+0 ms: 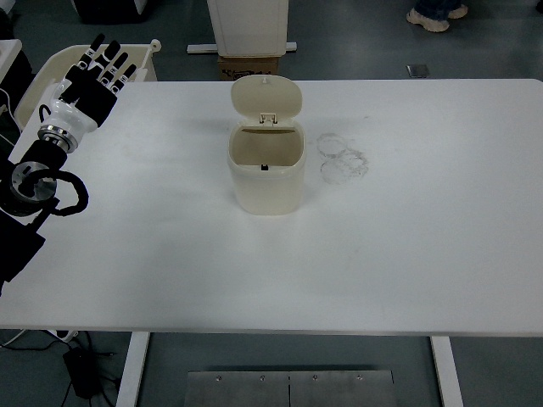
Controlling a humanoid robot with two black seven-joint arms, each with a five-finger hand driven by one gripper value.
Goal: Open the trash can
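Note:
A small cream trash can (pixel 266 174) stands near the middle of the white table (pixel 382 254). Its lid (pixel 266 97) is flipped up and back, so the inside shows. My left hand (pixel 100 75) is at the table's far left corner, well away from the can, with black fingers (pixel 119 66) stretched out and holding nothing. The left arm comes in along the left edge. No right arm shows.
Faint ring marks (pixel 343 157) lie on the table just right of the can. Beyond the far edge are a white cabinet base (pixel 246 25), a cardboard box (pixel 249 66) and a person's shoes (pixel 434 17). A cream open bin stands behind my left hand.

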